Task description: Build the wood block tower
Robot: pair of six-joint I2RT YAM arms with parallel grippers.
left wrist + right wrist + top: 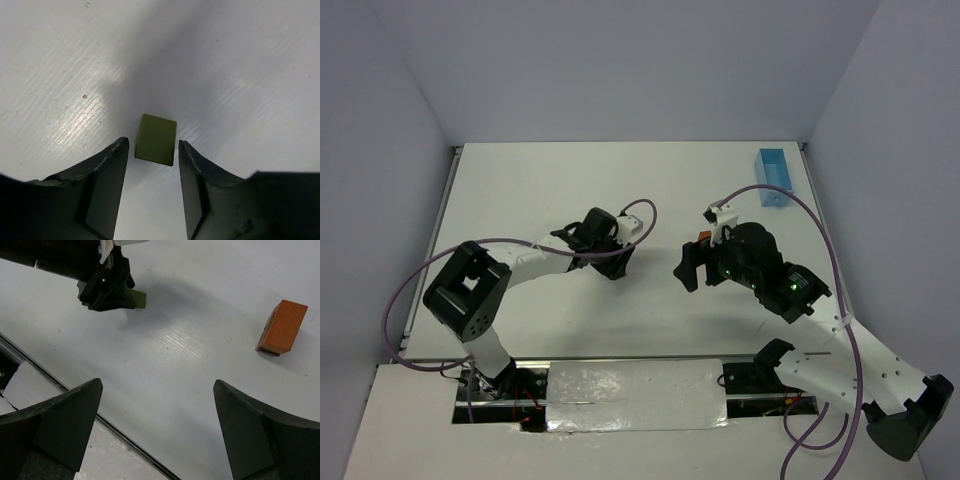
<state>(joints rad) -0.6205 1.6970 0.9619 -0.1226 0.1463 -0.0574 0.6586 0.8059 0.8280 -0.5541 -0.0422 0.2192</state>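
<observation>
An olive-green wood block (156,140) lies flat on the white table, right between the tips of my left gripper (153,144). The jaws stand close on either side of it, with a thin gap showing at each face. From the right wrist view the same block (139,299) pokes out past the left gripper (107,290). An orange-brown block (282,327) lies alone on the table to the right, a sliver of it (701,238) showing beside the right arm. My right gripper (157,390) hangs wide open over bare table, holding nothing. No stacked tower shows.
A light blue rectangular tray (773,180) stands at the far right of the table (520,190). The two arms face each other near the middle. A metal rail and a white panel (635,392) run along the near edge between the arm bases.
</observation>
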